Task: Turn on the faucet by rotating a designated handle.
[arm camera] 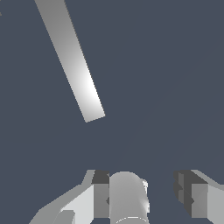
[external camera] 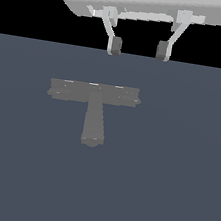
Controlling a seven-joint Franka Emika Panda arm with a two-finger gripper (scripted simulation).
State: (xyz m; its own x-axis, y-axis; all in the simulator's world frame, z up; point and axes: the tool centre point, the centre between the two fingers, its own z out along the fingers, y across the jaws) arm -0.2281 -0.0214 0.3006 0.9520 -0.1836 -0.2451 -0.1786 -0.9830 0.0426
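The faucet (external camera: pixel 96 105) is a matte grey T-shape on the dark floor, with a wide crossbar (external camera: pixel 94 92) and a longer stem (external camera: pixel 94 122) pointing toward the camera in the exterior view. My gripper (external camera: pixel 138 47) hangs open above the crossbar, apart from it, and holds nothing. In the wrist view a long grey bar of the faucet (arm camera: pixel 74 65) runs diagonally. My gripper (arm camera: pixel 146 194) stands open there, and a pale rounded grey piece (arm camera: pixel 127 197) sits between the fingers, close to one finger (arm camera: pixel 100 192). I cannot tell whether they touch.
The white robot hand body (external camera: pixel 150 2) fills the upper part of the exterior view. The dark blue-grey floor (external camera: pixel 172 183) spreads around the faucet.
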